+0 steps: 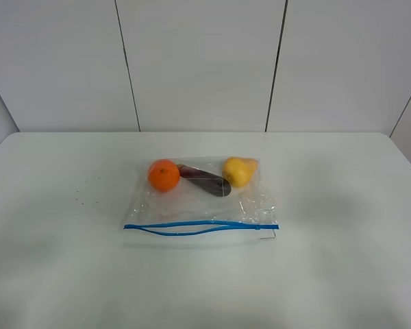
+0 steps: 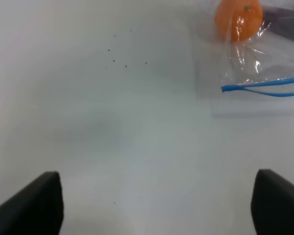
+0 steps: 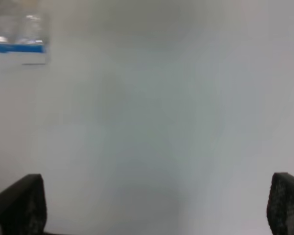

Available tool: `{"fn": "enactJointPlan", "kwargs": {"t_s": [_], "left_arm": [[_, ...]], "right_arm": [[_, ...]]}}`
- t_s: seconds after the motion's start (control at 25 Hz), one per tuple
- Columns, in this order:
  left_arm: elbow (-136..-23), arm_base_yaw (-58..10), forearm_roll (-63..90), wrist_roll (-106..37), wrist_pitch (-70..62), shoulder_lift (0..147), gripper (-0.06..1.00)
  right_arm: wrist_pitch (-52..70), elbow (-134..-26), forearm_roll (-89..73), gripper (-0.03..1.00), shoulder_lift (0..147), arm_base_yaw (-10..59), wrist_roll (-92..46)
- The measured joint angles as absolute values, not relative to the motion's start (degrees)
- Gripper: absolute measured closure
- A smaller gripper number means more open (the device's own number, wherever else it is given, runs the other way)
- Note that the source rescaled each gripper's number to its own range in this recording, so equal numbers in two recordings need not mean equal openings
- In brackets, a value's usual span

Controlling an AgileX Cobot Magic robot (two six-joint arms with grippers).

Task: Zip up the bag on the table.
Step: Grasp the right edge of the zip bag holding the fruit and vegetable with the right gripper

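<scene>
The bag (image 1: 202,202) lies in the middle of the surface (image 1: 342,260), its zip (image 1: 192,228) toward the near edge and gaping along most of its length; zipping looks unstarted. Both wide and empty, the left pincer (image 2: 157,196) and right pincer (image 3: 158,196) hang clear of the bag.

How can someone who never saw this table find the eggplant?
On the white table lies a clear bag with a blue zip strip. Inside it, the eggplant lies between an orange and a yellow pear; it alone is dark and long.
</scene>
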State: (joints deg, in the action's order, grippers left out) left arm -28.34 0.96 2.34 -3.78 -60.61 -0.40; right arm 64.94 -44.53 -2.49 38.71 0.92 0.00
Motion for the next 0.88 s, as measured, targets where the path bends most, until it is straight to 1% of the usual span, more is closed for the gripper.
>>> {"fn": "enactJointPlan", "kwargs": {"t_s": [0.16, 0.48, 0.64, 0.88], "left_arm": [[-28.3, 1.0, 2.3, -3.8, -60.6, -0.4, -0.06], [-28.3, 1.0, 2.3, -3.8, -60.6, -0.4, -0.06], [-28.3, 1.0, 2.3, -3.8, -60.6, -0.4, -0.06], [-28.3, 1.0, 2.3, -3.8, -60.6, -0.4, -0.06]], "right_arm": [[61.4, -49.6, -9.0, -0.03, 52.7, 0.9, -0.5], [49.4, -53.8, -12.6, -0.03, 78.7, 0.9, -4.5], [44.9, -54.9, -20.8, -0.03, 89.1, 0.9, -14.4], [42.7, -57.4, -39.8, -0.03, 101.3, 0.9, -36.1]]}}
